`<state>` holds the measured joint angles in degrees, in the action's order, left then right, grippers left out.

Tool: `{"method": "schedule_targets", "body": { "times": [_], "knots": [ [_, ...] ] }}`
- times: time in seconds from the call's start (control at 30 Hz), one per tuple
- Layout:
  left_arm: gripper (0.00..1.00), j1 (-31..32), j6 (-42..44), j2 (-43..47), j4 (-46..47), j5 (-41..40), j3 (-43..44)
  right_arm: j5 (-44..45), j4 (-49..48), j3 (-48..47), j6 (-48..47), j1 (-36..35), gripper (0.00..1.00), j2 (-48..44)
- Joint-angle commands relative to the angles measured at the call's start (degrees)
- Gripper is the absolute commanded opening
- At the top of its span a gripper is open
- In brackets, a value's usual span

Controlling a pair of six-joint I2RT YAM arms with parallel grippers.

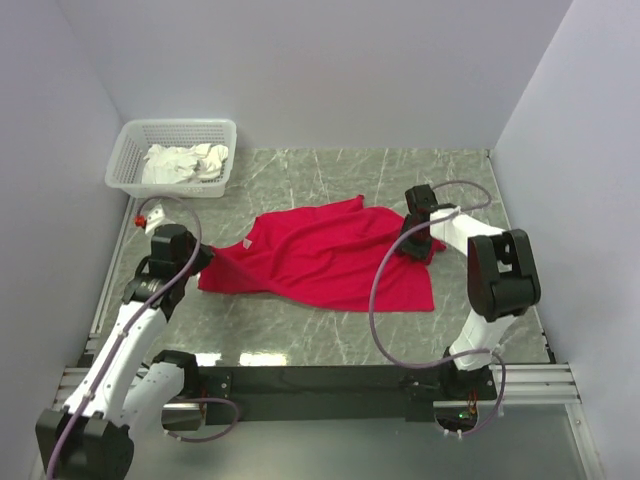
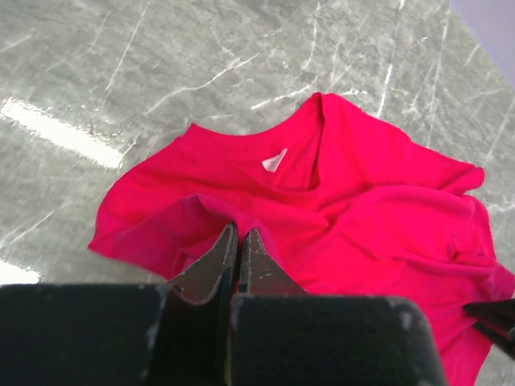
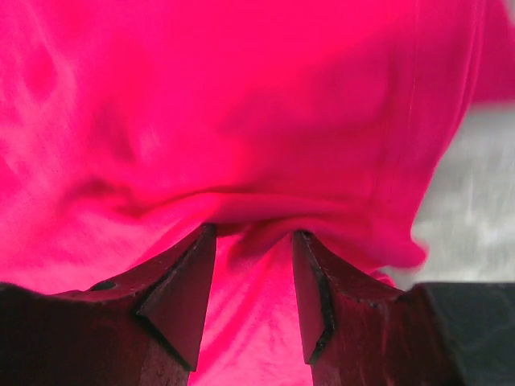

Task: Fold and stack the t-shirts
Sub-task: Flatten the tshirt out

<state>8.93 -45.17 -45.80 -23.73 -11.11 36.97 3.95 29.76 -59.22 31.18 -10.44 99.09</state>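
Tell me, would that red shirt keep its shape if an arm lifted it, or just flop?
Probably flop: the red shirt lies in soft wrinkles on the table. Pushed, it would likely bunch rather than slide whole; cloth ridges up where the left gripper pinches it. It looks thin, so probably light.

The t-shirt is plain bright red, with a small white label at the neck. The table is grey-green marble with thin white veins. At the far left, the lattice basket is white and the cloth in it is off-white.
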Motion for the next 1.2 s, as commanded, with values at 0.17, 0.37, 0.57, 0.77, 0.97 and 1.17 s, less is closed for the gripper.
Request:
{"method": "schedule_targets", "body": {
  "times": [0.17,0.37,0.57,0.77,0.97,1.17],
  "knots": [
    [0.01,-0.40,3.59,-4.91,7.91,2.94,4.17,6.16,2.59,-5.04,-1.21,2.00,0.54,-5.09],
    [0.01,-0.32,7.81,-1.14,7.99,4.96,-0.31,8.71,5.84,9.19,5.11,2.17,0.56,-20.12],
    [0.01,-0.32,9.04,1.50,8.52,6.19,-1.99,5.73,4.96,23.88,10.83,4.02,0.53,-31.48],
    [0.01,-0.32,9.40,3.00,7.99,5.93,-1.99,4.94,2.07,28.72,12.85,5.60,0.50,-31.24],
    [0.01,-0.32,9.57,3.61,7.73,5.14,-1.90,4.14,1.18,29.25,13.38,5.78,0.49,-29.92],
    [0.01,-0.40,9.48,3.35,7.64,4.96,-1.90,3.17,4.95,28.81,13.12,5.95,0.49,-32.11]
  ]
}}
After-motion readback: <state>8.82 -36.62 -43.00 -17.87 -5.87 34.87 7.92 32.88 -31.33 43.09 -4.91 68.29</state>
